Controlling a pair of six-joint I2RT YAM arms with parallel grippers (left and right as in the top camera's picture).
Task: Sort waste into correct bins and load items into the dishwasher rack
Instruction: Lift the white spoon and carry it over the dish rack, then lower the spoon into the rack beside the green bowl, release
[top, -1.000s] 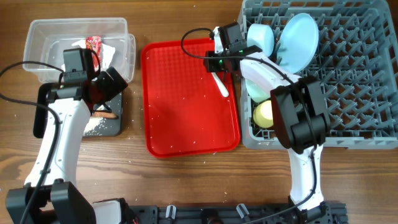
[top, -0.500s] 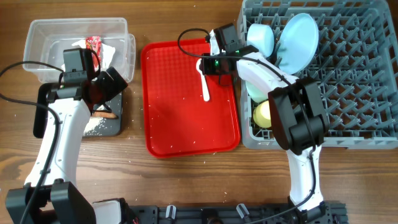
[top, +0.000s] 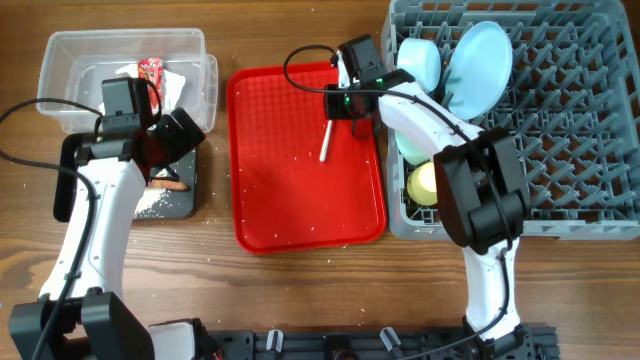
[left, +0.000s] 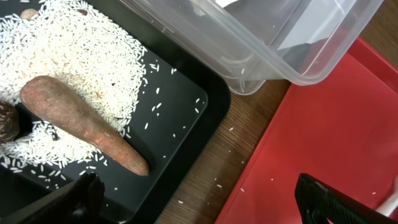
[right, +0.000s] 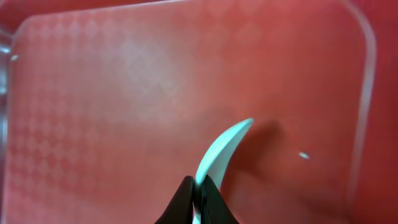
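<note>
White plastic spoon (top: 326, 140): over the upper right part of the red serving tray (top: 300, 210), slanting down and to the left from the right claw; its upper end is between the claw's fingers and its free end points away toward the tray's middle
Spoon seen from the right wrist: a pale curved strip (right: 221, 148) rising from the fingertips, with a soft shadow on the red surface just beside it; whether the far tip touches the tray I cannot tell
Right gripper (top: 334, 117): pinched tight on the spoon's end, the two dark fingers (right: 198, 198) meeting around it with no gap showing
Left gripper (top: 165, 165): jaws spread wide and holding nothing, hovering above the black tray (top: 188, 205)
Left wrist view: the two finger ends sit at the bottom corners (left: 199, 190), well apart, above the black tray and the red tray
Black tray contents: a carrot-shaped piece (left: 87, 124) lying on a bed of white rice grains (left: 74, 56)
Clear tub (top: 60, 60): behind the black tray, with the red-and-white wrapper (top: 150, 70) inside
Dishwasher rack (top: 580, 130): just right of the red tray; holds the pale blue plate (top: 480, 65), pale blue bowl (top: 420, 60), mint-green bowl (top: 410, 148) and yellow cup (top: 425, 183) along its left side
</note>
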